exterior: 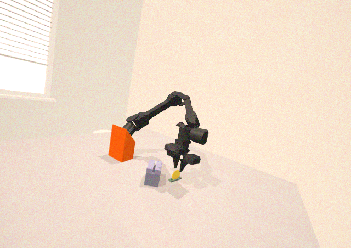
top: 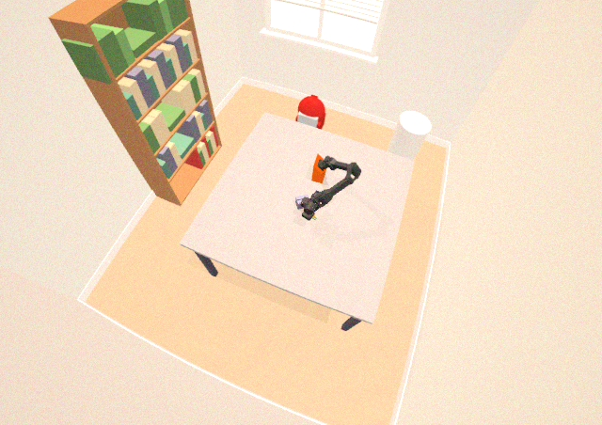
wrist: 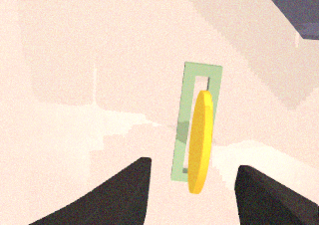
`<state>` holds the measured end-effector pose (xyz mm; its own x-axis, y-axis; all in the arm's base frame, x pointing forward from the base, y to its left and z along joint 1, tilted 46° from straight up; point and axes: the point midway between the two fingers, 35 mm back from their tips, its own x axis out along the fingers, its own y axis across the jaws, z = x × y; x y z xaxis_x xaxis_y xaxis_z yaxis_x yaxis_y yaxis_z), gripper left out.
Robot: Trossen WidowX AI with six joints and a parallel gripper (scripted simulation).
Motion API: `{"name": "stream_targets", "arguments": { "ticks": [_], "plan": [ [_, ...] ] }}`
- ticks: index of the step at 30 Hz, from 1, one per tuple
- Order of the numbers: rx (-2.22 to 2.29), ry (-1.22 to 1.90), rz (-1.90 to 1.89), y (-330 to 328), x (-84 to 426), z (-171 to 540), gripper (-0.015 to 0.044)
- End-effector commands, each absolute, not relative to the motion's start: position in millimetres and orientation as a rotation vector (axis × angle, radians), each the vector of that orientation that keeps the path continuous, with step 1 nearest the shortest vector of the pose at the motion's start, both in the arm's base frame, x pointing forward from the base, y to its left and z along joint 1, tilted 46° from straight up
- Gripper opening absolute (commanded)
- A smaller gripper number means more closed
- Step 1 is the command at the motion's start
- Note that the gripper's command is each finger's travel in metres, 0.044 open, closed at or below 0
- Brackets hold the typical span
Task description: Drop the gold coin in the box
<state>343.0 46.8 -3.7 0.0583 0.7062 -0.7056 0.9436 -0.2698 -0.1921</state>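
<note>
From my exterior view I see, left to right, the orange block [exterior: 121,144] at the arm's base, the grey box [exterior: 153,173] with its slot facing up, then the gold coin [exterior: 176,174] standing on edge in its green holder [exterior: 174,179] on the table [exterior: 85,206]. My gripper [exterior: 179,165] hangs just above the coin. Its fingers are partly open with nothing between them, one to each side of the coin's line.

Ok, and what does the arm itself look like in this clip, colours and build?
The arm is dark charcoal throughout, made of slim links with rounded joint housings, rising from an orange wedge-shaped base. A stubby cylinder sticks out at the wrist. The gripper has two dark fingers tapering to points. No cables or markings show.
</note>
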Motion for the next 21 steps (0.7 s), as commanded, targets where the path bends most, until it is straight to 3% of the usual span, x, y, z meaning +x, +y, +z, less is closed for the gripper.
{"name": "stream_targets", "arguments": {
  "ticks": [1,21],
  "plan": [
    [2.022,1.676,-1.052,54.1,340.1,-12.8,0.0161],
    [2.025,1.678,-1.051,75.4,341.1,-32.2,0.0161]
  ]
}}
